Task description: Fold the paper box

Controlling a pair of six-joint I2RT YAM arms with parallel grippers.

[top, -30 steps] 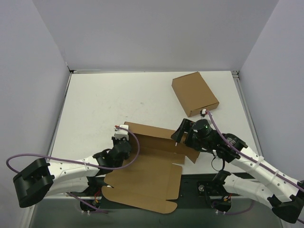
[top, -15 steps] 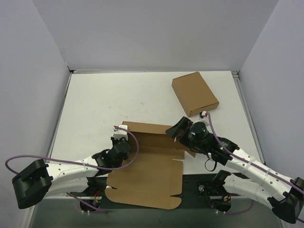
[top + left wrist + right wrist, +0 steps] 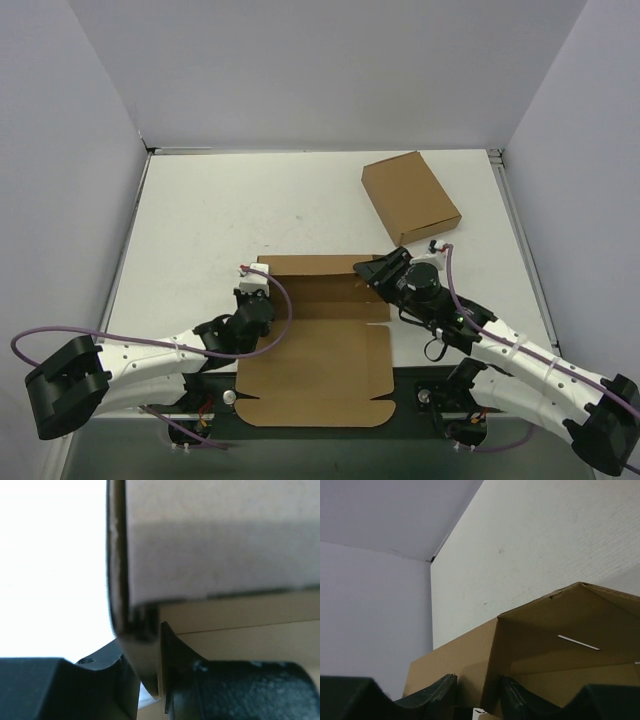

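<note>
The paper box (image 3: pixel 315 350) has swung square at 6 o'clock on the worktop (image 3: pixel 220 220). The right end effector (image 3: pixel 477 695) is now closing on its right wall, and the left end effector (image 3: pixel 150 680) clamps its left wall.

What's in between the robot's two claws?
The paper box: its far brown panels stretch from the left gripper across to the right gripper. The top view shows it best.

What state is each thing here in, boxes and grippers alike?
Brown kraft die-cut paper box: partly folded, far walls raised, near panel flat.
Compact brown rectangular carton: closed, untouched.
Left gripper: shut on the paper box's left side.
Right gripper: straddles its right side wall; grip unclear.
</note>
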